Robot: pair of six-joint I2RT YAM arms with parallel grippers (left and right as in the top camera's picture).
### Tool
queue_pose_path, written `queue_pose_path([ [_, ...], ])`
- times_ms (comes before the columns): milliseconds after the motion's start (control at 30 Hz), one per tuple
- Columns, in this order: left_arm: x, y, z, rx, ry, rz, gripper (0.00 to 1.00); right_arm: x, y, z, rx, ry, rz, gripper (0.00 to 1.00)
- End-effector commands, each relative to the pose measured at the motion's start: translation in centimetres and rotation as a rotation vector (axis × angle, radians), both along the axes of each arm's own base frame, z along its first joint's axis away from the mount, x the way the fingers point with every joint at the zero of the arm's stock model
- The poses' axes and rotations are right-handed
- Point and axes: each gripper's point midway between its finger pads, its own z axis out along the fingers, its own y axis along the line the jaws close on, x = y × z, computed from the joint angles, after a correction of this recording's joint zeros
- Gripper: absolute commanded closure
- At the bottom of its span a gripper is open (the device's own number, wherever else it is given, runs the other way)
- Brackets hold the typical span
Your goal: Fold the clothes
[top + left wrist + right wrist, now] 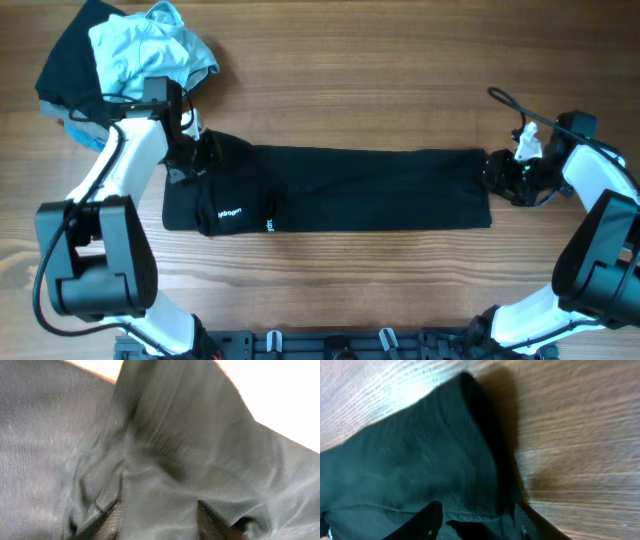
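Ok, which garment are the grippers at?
The black garment spread flat mid-table: left gripper at its left end, right gripper at its right. The light blue one and another black one lie heaped apart, far left.

Overhead sharp, evenly lit, wrist close-ups blurred — black garment murky, left view's corner blown white

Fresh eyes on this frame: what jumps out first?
A long black garment lies stretched across the middle of the table. The left gripper is on its bunched-up end and the right gripper is at the opposite end, each with fabric between its fingers. In the far corner on the left side sits a heap of light blue and black clothes.
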Motion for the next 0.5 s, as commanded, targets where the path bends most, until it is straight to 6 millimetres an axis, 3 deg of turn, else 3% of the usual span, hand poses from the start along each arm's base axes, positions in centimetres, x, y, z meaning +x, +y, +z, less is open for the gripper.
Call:
queue_pose_path([
  [0,1.7,0.4,0.4,0.008,-0.069,-0.003,0.76,-2.0,-0.8,-2.2,-0.062,0.117,-0.128,0.77],
  [33,1.9,0.6,0.3,0.014,-0.071,-0.002,0.81,-1.3,-1.0,-2.1,-0.068,0.091,-0.133,0.83],
  [67,1.9,0.6,0.1,0.019,-0.069,-0.001,0.85,-0.7,-1.3,-2.0,-0.075,0.064,-0.135,0.96],
  [200,1.8,0.7,0.0,0.022,-0.063,-0.001,0.87,1.8,-4.4,0.1,-0.131,-0.009,-0.185,0.96],
  [233,1.8,0.7,0.0,0.021,-0.062,-0.001,0.8,2.3,-4.7,1.2,-0.114,-0.026,-0.187,0.63],
  [267,1.8,0.6,0.0,0.02,-0.062,-0.001,0.72,2.5,-4.4,1.7,-0.094,-0.038,-0.164,0.42],
  [400,1.1,-0.3,1.1,-0.027,-0.06,-0.057,0.48,2.5,-4.5,3.3,-0.102,-0.053,-0.07,0.36],
  [433,0.9,-0.3,1.7,-0.026,-0.062,-0.057,0.45,2.7,-4.7,3.5,-0.113,-0.071,-0.033,0.32],
  [467,0.8,-0.3,2.6,-0.026,-0.07,-0.058,0.44,2.8,-4.6,3.6,-0.117,-0.094,0.007,0.22],
])
